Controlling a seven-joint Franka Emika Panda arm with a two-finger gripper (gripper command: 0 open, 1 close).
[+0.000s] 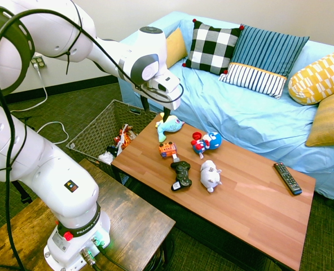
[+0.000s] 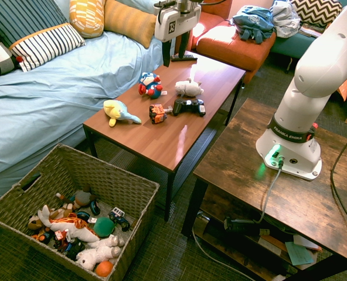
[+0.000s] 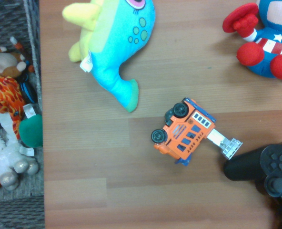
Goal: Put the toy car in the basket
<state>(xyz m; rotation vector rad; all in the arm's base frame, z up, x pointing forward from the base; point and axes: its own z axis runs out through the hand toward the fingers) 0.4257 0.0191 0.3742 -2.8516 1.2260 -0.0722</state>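
Hand (image 2: 175, 57) hangs fingers apart over boxy orange toy car (image 3: 185, 131) — woven wicker basket (image 2: 126, 187) beside wooden table (image 2: 173, 137).

On the surface (image 1: 251, 197) in the first exterior view, the toy car (image 1: 167, 149) lies near the end next to the basket (image 1: 96, 132). From the car, the fish plush (image 1: 168, 127) is at twelve o'clock, the plush figure (image 1: 206, 142) at two o'clock, the game controller (image 1: 181, 175) at five o'clock and touching the car's ramp. The plush animal (image 1: 210, 175) lies at three o'clock from the controller, the remote (image 1: 287, 178) far beyond it. The basket stands on the floor at nine o'clock from the car, toys inside. The hand (image 1: 166, 114) hangs above the toy car.
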